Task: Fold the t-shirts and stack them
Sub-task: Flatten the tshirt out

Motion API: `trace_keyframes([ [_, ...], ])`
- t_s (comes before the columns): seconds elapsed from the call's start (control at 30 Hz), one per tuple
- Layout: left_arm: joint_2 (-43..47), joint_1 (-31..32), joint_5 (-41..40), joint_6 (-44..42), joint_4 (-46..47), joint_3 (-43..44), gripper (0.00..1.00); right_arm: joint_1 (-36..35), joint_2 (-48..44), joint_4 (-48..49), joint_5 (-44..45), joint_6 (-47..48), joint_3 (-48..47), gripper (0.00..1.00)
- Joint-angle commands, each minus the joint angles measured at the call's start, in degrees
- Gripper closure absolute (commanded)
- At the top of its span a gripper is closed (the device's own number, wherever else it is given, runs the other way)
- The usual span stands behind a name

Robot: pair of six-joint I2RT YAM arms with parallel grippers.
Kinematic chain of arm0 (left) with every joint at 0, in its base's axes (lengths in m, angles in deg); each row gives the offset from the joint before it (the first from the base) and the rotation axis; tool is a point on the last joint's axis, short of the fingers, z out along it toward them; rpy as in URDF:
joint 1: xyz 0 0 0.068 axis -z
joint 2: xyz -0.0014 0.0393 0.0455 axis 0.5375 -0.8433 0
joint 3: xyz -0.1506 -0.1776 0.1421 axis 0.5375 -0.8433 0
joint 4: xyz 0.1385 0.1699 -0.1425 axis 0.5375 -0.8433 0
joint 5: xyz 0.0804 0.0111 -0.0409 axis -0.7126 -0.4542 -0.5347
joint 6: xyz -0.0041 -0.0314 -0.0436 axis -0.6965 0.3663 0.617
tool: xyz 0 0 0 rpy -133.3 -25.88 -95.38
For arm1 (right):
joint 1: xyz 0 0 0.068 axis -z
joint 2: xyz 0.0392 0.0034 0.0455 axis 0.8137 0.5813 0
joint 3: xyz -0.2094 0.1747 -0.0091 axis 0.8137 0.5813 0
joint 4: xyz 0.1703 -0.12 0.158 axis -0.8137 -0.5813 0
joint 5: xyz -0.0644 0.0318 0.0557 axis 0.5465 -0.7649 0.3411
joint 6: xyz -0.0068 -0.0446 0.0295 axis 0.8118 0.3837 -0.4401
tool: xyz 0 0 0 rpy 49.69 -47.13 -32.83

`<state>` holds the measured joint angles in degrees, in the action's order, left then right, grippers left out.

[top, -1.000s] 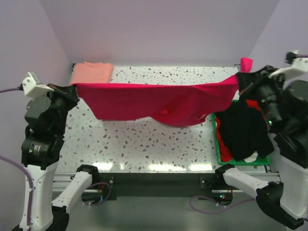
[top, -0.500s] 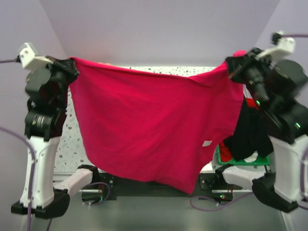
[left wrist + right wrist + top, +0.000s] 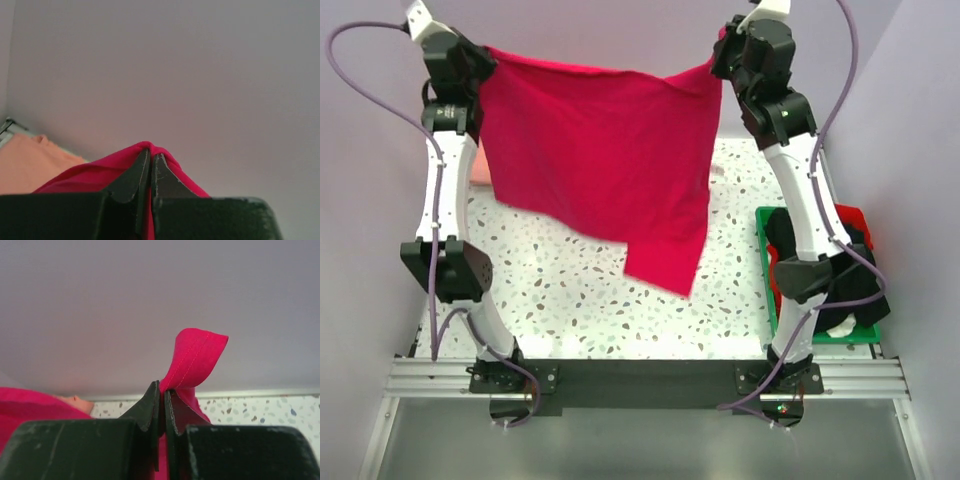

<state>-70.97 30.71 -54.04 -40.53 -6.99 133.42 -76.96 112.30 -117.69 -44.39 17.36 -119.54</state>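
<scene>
The crimson-red t-shirt (image 3: 590,150) hangs spread in the air between both raised arms, its lower corner dangling over the table. At the shirt's upper left corner my left gripper (image 3: 485,55) is shut on the cloth; the left wrist view shows red cloth (image 3: 170,167) draped over the pinched left gripper (image 3: 151,152). My right gripper (image 3: 720,60) is shut on the upper right corner, and in the right wrist view a hemmed red flap (image 3: 197,357) sticks up above the closed right gripper (image 3: 162,387). The salmon-pink t-shirt (image 3: 25,165) lies folded at the table's back left, mostly hidden in the top view.
A green plastic tray (image 3: 767,290) at the right table edge holds dark clothes (image 3: 810,250) with a bit of red. The speckled tabletop (image 3: 570,290) lies under the hanging shirt. Purple walls stand close on three sides.
Both arms have reached farther toward the back wall and moved closer together. The red shirt went from a sagging band to hanging full length.
</scene>
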Motion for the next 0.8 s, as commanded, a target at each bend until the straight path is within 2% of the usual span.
trace_keyframes([
  [0.0,-3.05,-4.17,8.99,4.72,7.08,13.38,1.00,0.53,-7.92,18.41,4.19,4.65,-1.22,1.00],
  [0.13,-4.21,-7.33,12.52,7.10,9.72,13.06,1.00,0.62,-14.77,23.19,5.77,4.75,9.23,1.00],
  [0.23,-0.79,-8.39,13.84,7.28,11.30,6.04,1.00,0.62,-20.66,24.69,6.21,3.69,20.30,1.00],
  [0.27,0.61,-8.57,14.27,7.10,12.87,-0.16,1.00,0.62,-22.15,24.78,6.65,2.82,26.68,1.00],
  [0.33,4.66,-8.66,14.80,6.66,14.46,-6.78,1.00,0.62,-27.42,24.42,7.79,0.97,34.52,1.00],
  [0.37,6.15,-8.74,14.98,6.14,14.99,-13.34,1.00,0.62,-29.70,24.77,7.97,-1.30,43.96,1.00],
  [0.43,10.37,-8.74,15.16,6.05,15.61,-20.66,1.00,0.62,-35.75,25.31,7.88,-4.30,53.15,1.00],
  [0.47,11.69,-8.74,15.94,6.31,18.05,-28.44,1.00,0.62,-37.53,24.96,7.71,-7.35,61.55,1.00],
  [0.53,15.12,-8.66,16.04,6.92,18.42,-36.04,1.00,0.62,-42.87,22.50,7.19,-11.06,69.68,1.00],
  [0.57,16.09,-8.74,15.86,7.97,18.69,-43.48,1.00,0.62,-44.65,22.06,6.57,-14.04,77.64,1.00],
  [0.63,18.81,-8.66,15.51,9.81,19.04,-54.12,1.00,0.62,-49.12,19.78,4.64,-18.95,84.98,1.00],
  [0.67,19.52,-8.66,15.34,10.52,19.74,-57.49,1.00,0.62,-50.54,19.51,3.41,-20.20,91.89,1.00],
  [0.77,21.72,-8.74,13.67,12.55,20.44,-68.31,1.00,0.62,-52.57,18.19,-1.60,-24.34,102.37,0.96],
])
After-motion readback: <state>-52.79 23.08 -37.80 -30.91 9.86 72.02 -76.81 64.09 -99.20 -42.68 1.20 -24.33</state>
